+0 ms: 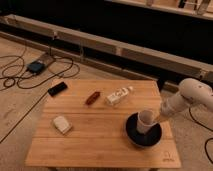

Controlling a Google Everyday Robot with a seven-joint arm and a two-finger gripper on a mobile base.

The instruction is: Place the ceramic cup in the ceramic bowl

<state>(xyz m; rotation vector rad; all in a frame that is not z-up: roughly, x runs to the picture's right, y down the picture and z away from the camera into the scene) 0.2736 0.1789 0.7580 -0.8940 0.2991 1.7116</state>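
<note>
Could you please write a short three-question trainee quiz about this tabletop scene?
1. True or false: the ceramic cup stands upright inside the ceramic bowl.
2. Where is the gripper? A) over the whitish block B) at the cup, over the bowl C) beside the plastic bottle
3. Which object lies on the wooden table between the black phone and the bottle?

Key: 1 true; 2 B; 3 the small reddish-brown object.
</note>
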